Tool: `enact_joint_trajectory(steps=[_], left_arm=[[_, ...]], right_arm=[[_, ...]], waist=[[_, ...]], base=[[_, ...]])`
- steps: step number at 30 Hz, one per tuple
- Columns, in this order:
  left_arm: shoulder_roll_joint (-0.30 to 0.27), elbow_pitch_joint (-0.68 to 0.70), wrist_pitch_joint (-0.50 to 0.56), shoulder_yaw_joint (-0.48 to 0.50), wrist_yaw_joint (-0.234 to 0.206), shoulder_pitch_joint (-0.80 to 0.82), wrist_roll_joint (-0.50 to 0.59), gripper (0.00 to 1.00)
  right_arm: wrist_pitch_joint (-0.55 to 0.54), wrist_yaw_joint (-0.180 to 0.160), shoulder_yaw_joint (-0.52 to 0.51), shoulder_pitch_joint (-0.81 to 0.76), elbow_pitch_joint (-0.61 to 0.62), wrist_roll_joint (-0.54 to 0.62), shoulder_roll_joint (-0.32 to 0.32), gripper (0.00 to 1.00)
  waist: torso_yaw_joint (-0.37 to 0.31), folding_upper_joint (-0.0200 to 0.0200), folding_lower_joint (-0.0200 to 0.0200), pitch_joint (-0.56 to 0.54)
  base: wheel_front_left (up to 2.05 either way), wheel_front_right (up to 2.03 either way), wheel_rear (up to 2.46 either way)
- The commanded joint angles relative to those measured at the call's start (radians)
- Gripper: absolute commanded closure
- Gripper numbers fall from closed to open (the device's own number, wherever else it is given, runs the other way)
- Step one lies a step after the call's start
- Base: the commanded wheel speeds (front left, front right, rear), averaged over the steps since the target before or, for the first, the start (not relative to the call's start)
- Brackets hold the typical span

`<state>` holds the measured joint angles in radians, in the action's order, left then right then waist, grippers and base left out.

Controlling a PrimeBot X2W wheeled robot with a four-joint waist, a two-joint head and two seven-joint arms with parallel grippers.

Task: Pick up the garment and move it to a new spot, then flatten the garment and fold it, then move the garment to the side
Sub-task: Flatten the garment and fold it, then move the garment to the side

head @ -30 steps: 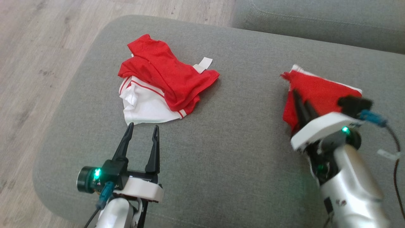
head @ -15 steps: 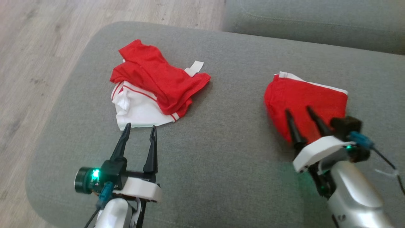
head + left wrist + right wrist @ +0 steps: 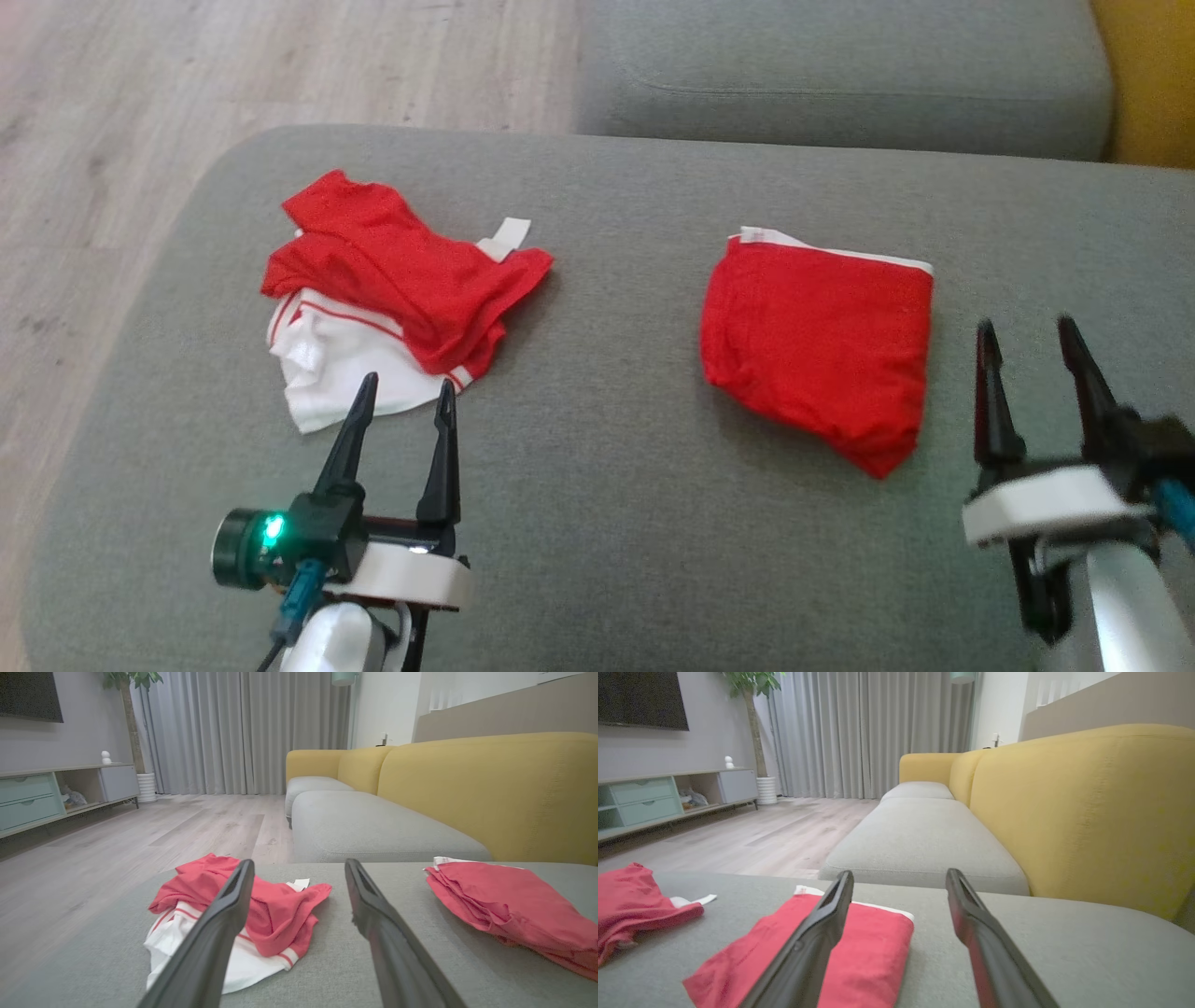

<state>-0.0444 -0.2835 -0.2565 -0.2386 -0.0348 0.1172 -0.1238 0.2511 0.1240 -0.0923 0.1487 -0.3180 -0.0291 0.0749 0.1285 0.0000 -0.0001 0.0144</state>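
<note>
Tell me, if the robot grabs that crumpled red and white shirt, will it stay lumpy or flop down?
Probably flop: the crumpled garment lies in soft folds, so lifted it would likely unfurl and dangle. It looks thin, so probably light. Pushed, it may bunch on the cushion.

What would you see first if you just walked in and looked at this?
Bright red clothes on the grey sofa cushion jump out: a folded red garment on the right and a crumpled red and white garment on the left. Then come the two open dark grippers: the left gripper points at the crumpled pile, and the right gripper sits just right of the folded one, touching nothing.
</note>
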Motion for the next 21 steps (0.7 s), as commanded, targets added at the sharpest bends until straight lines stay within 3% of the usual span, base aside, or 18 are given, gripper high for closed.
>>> enact_joint_trajectory(steps=[1, 9, 15, 16, 17, 21], left_arm=[[-0.007, 0.040, -0.005, 0.033, -0.002, 0.021, 0.001, 0.00], [-0.006, 0.053, -0.005, 0.046, -0.008, 0.006, -0.027, 0.00], [-0.006, 0.063, -0.005, 0.031, -0.005, 0.030, -0.020, 0.00], [-0.006, 0.066, -0.005, 0.027, -0.004, 0.038, -0.021, 0.00], [-0.006, 0.068, -0.005, 0.023, -0.004, 0.046, -0.022, 0.00], [-0.006, 0.071, -0.005, 0.004, 0.002, 0.086, -0.025, 0.00]], right_arm=[[0.010, 0.007, 0.003, -0.012, 0.058, 0.027, -0.009, 0.00], [0.011, 0.007, -0.018, -0.099, 0.133, 0.012, -0.024, 0.00], [0.011, 0.007, -0.007, -0.081, 0.127, -0.004, -0.024, 0.00], [0.011, 0.007, -0.006, -0.068, 0.117, 0.000, -0.024, 0.93], [0.011, 0.007, -0.008, -0.047, 0.109, 0.004, -0.024, 1.00], [0.007, 0.007, -0.011, 0.066, 0.041, 0.024, -0.024, 1.00]], waist=[[-0.019, 0.0000, 0.0001, 0.003], [-0.043, 0.0000, 0.0001, 0.031], [-0.026, 0.0000, 0.0001, 0.077], [-0.020, 0.0000, 0.0001, 0.091], [-0.014, 0.0000, 0.0001, 0.105], [0.017, 0.0000, 0.0001, 0.177]], base=[[0.00, 0.00, 0.00], [0.00, 0.00, 0.00], [0.00, 0.00, 0.00], [0.00, 0.00, 0.00], [0.00, 0.00, 0.00], [0.00, 0.00, 0.00]])
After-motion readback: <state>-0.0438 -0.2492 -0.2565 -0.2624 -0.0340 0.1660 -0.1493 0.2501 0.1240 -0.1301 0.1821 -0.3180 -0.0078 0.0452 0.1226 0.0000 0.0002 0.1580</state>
